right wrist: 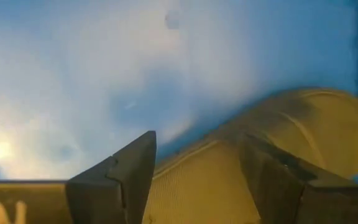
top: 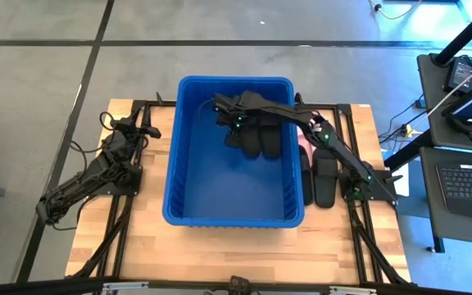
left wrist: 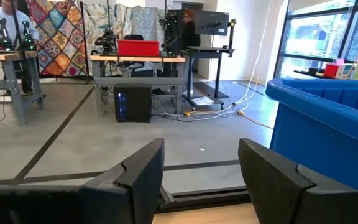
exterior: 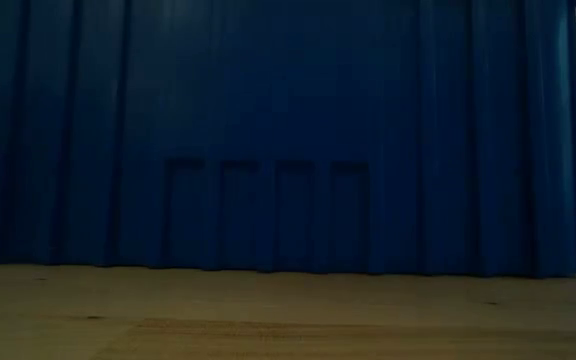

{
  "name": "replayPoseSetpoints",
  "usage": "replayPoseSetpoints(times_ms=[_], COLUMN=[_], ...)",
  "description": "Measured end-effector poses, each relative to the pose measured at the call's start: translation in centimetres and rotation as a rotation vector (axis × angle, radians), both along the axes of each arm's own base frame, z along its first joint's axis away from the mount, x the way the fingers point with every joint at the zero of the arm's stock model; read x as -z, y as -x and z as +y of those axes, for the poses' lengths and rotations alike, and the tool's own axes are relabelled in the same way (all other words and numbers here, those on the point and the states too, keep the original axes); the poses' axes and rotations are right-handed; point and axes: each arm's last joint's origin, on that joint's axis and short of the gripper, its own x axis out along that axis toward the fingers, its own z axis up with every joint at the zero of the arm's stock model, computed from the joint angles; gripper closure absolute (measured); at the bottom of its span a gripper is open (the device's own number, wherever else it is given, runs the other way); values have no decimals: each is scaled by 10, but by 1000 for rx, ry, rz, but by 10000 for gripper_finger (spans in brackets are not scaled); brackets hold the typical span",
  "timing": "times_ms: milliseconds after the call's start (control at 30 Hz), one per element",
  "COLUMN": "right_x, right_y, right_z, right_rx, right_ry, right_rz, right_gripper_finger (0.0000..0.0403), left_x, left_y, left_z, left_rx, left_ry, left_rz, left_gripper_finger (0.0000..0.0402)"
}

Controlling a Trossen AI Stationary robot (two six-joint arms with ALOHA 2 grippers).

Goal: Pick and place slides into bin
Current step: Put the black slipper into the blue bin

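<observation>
The blue bin (top: 233,215) stands mid-table; its ribbed wall fills the low view (exterior: 268,130). Two black slides (top: 260,141) lie inside it at the far right. My right gripper (top: 224,115) reaches down into the bin's far part. In the right wrist view it is open (right wrist: 197,180) over a black slide (right wrist: 197,186) that lies on the bin floor, its wide strap (right wrist: 309,124) to one side. Two more black slides (top: 326,182) lie on the table right of the bin. My left gripper (left wrist: 201,180) is open and empty at the table's far left (top: 128,124). My right gripper's open fingers (right wrist: 126,180) come from above over the black slide's ribbed footbed (right wrist: 194,174), near the strap. I cannot tell whether they touch it.
The bin's wall (left wrist: 328,124) stands close to the right of my left gripper. Bare wooden tabletop (top: 236,254) lies in front of the bin. Off the table to the right stands a desk with a keyboard (top: 465,180).
</observation>
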Motion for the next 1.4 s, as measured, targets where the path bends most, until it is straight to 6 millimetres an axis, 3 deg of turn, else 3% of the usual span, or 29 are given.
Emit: replayPoseSetpoints(times_ms=[200, 433, 600, 833, 967, 1100, 1267, 1400], right_x=[-57, -132, -176, -216, -224, -217, -189, -166], right_y=[21, 65, 107, 149, 177, 214, 259, 290], right_z=[7, 23, 48, 95, 122, 147, 176, 193], right_rx=[36, 123, 149, 138, 176, 249, 291, 212], right_ry=[52, 126, 106, 100, 67, 52, 6, 11], right_rz=[-69, -140, -133, -213, -236, -218, -156, -108], right_gripper_finger=[175, 175, 175, 175, 176, 176, 176, 176], left_x=[0, 0, 0, 0, 0, 0, 0, 0], left_y=[0, 0, 0, 0, 0, 0, 0, 0], left_z=[0, 0, 0, 0, 0, 0, 0, 0], left_rx=[0, 0, 0, 0, 0, 0, 0, 0], left_ry=[0, 0, 0, 0, 2, 2, 2, 2], left_rz=[1, 1, 0, 1, 2, 2, 2, 2], left_gripper_finger=[200, 200, 200, 200, 200, 200, 200, 200])
